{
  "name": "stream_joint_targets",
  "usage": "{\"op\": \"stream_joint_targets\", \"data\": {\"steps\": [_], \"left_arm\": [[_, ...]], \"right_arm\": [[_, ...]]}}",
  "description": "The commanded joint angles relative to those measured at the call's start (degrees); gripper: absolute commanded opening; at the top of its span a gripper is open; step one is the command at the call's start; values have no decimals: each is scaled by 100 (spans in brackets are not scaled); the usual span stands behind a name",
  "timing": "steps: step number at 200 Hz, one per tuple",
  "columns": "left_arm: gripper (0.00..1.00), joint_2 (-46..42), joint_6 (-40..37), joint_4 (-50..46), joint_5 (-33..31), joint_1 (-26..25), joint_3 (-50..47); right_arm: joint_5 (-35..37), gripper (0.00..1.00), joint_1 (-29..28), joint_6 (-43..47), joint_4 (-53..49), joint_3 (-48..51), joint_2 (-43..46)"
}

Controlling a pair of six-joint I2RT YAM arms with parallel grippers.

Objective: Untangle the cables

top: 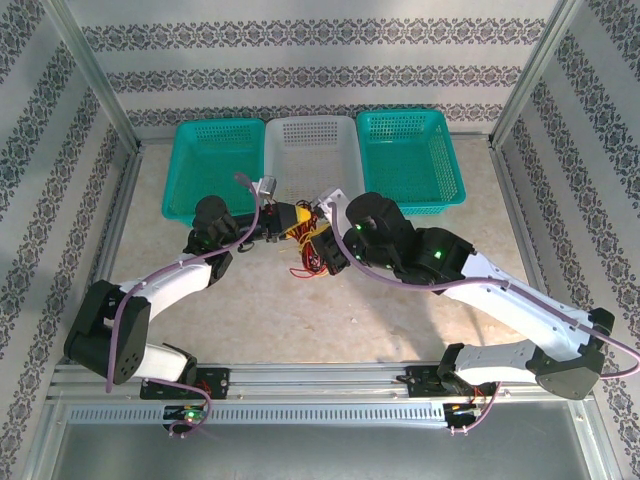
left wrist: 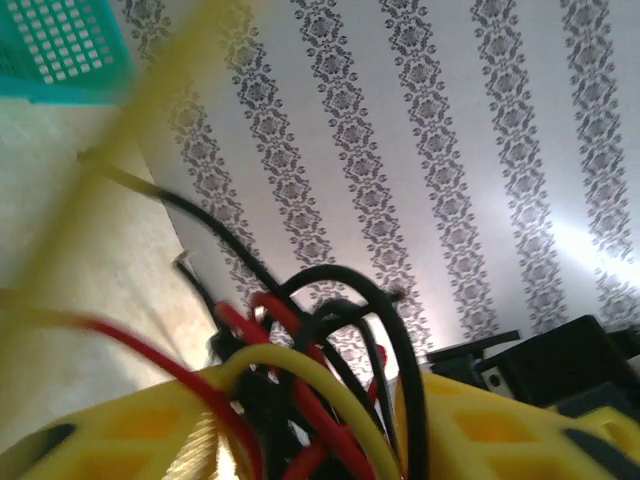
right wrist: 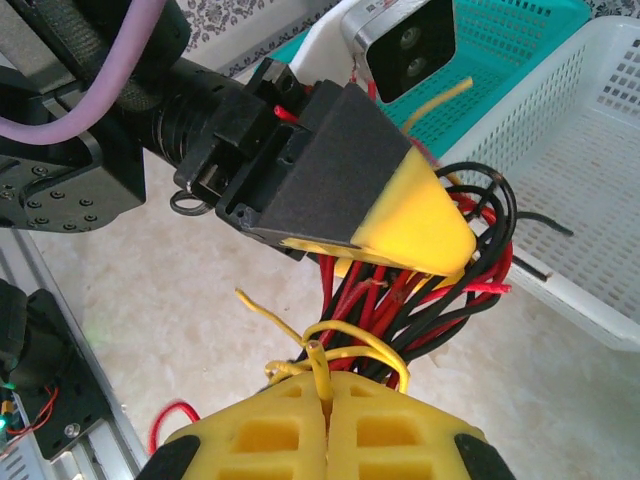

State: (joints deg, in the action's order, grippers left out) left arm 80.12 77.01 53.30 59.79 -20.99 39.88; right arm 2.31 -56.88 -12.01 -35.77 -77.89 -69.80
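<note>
Here the cables (right wrist: 430,300), a knot of red, black and yellow wire, sit bunched between the two grippers. The right gripper (right wrist: 327,400) is just below the knot in its own wrist view, with its yellow pads pressed together on a single yellow strand (right wrist: 318,365) that rises from the seam into the tangle. The left gripper (right wrist: 415,225) comes in from above and to the left of it, its yellow tip buried in the bundle. In the left wrist view several wires pass between its fingers (left wrist: 500,430), which stand a little apart; I cannot tell whether they pinch. Seen from above, the bundle (top: 308,245) is over the table (top: 350,320), and just beyond both grippers is a white basket (top: 312,125) between two teal baskets (top: 215,130).
</note>
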Motion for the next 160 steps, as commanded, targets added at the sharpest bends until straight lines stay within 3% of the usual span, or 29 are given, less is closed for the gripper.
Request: {"op": "stream_joint_targets", "data": {"steps": [1, 21, 34, 41, 54, 58, 71, 76, 88, 98, 114, 134, 160], "left_arm": [[27, 2, 205, 726, 182, -59, 51], [4, 13, 246, 876, 118, -54, 64], [0, -10, 150, 909, -17, -49, 73], [0, -58, 43, 880, -151, -53, 79], [0, -269, -442, 193, -687, -30, 132], [0, -378, -680, -336, -937, -25, 174], [0, -764, -1552, -2137, -1922, -41, 380], [0, -897, -1793, -2697, -2281, -59, 456], [0, -1118, -2176, -3474, -2844, -74, 589], [0, -1221, -2270, -3817, -3128, -65, 667], [0, -1223, -2410, -4216, -3142, -74, 845], [0, -1259, -2560, -4468, -3199, -107, 934], [0, -1369, -2896, -4868, -3425, -193, 1053]], "right_arm": [[-76, 0, 46, -99, 270, 1, 125], [66, 0, 70, -181, 266, 10, 124], [288, 6, 87, -276, 255, 19, 156], [485, 17, 90, -352, 243, 21, 185], [1058, 47, 114, -550, 103, 2, 253], [1246, 54, 116, -619, 62, 8, 283], [1880, 89, 122, -972, 56, 195, 459], [2119, 98, 116, -1150, 74, 302, 532], [2750, 99, 116, -1755, 0, 525, 684], [2849, 98, 116, -1944, 94, 809, 843], [2184, 98, 175, -1888, 583, 1324, 1096], [657, 92, 585, -2230, 899, 1438, 1065], [220, 90, 503, -2206, 1078, 1219, 755]]}}
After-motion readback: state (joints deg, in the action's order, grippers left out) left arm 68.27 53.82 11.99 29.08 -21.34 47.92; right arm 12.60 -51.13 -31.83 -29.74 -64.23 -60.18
